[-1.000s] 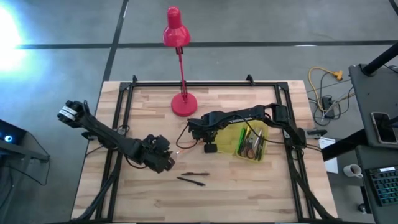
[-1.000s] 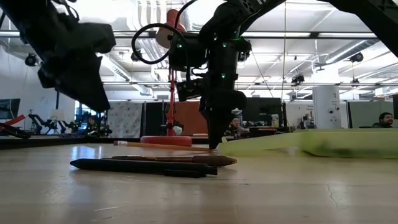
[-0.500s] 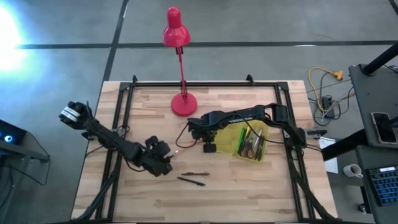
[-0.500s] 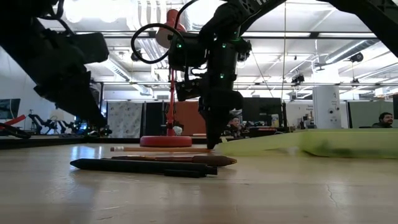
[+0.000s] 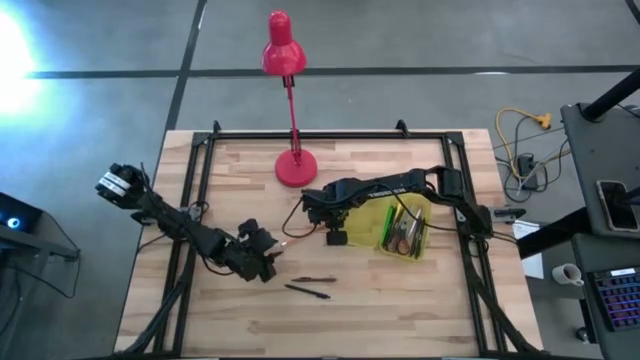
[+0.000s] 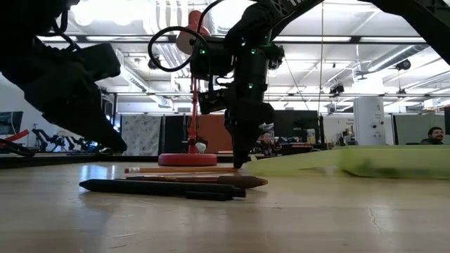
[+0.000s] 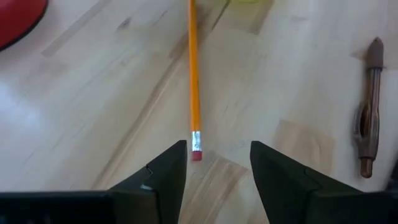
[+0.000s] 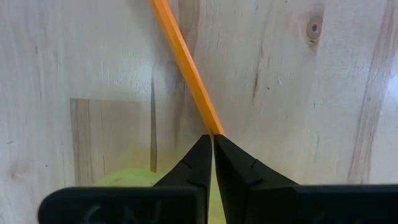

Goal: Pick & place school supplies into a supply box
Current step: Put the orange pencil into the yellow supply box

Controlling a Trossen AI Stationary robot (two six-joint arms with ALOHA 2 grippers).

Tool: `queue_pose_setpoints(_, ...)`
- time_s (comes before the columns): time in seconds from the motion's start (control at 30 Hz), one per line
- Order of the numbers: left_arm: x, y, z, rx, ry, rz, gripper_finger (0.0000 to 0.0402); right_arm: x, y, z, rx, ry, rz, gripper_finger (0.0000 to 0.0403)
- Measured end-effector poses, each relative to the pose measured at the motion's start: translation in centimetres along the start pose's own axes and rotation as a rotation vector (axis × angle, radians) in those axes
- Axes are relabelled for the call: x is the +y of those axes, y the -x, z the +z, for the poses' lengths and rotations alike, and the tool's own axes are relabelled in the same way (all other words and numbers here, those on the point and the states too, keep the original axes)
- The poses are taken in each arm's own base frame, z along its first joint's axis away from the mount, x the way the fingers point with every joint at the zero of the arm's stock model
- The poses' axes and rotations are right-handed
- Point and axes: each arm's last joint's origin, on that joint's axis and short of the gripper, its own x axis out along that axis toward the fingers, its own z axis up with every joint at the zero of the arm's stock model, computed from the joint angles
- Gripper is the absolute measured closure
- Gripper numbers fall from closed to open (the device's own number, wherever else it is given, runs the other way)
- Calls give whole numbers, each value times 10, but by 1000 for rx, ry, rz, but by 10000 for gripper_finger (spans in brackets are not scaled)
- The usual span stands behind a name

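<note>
An orange pencil (image 7: 193, 74) lies on the wooden table; its pink eraser end (image 7: 196, 154) sits between the open fingers of my left gripper (image 7: 217, 149), which hangs low over the table (image 5: 270, 256) and touches nothing. My right gripper (image 8: 212, 138) stands at the pencil's other end (image 5: 337, 238), shut on it, right beside the yellow-green supply box (image 5: 400, 228). The box holds several pens and red-handled scissors. Two dark pens (image 5: 314, 280) (image 5: 306, 291) lie on the table near the front. My right gripper pinches the pencil's end opposite the eraser (image 8: 208, 121) between its two fingertips. The fingers point down from above (image 6: 241, 158). The pencil lies about level along the table (image 6: 183, 169), its eraser end toward my left gripper.
The red desk lamp's base (image 5: 296, 167) stands at the table's far middle. A brown pen (image 7: 370, 112) lies beside the pencil. A black frame (image 5: 200, 180) runs along the table's edges. A person (image 6: 436, 133) sits far off in the room.
My left gripper has gone down toward the table and a little toward the pencil's eraser end, staying open. The pencil's eraser end has sunk lower and now lies about level. My right gripper has kept still.
</note>
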Motion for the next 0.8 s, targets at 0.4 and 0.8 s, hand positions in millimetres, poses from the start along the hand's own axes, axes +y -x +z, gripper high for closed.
queue_pose_setpoints(0.4, 8, -25, -6, 47, -63, 73, 240, 0, 0, 0, 0, -18, 0, 390)
queue_pose_setpoints(0.8, 10, -39, -5, 78, -102, 40, 269, 0, 0, 0, 1, -18, 1, 390)
